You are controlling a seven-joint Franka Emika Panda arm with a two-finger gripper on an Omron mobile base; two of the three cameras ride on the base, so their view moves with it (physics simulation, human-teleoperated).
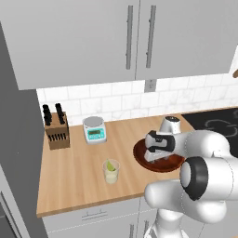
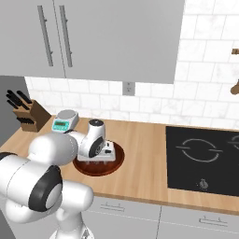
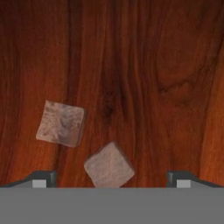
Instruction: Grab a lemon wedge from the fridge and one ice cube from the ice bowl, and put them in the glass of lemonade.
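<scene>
My arm's all glossy white rounded shells with dark grey bands at the joints, kinda bulbous. The claw (image 3: 111,178) ends in two small dark fingertips (image 3: 40,178) with pale grey pads.

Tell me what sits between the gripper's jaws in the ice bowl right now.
In the hand view, one ice cube lies between the open jaws of the gripper, on the ice bowl floor. A second ice cube sits farther up, left.
</scene>
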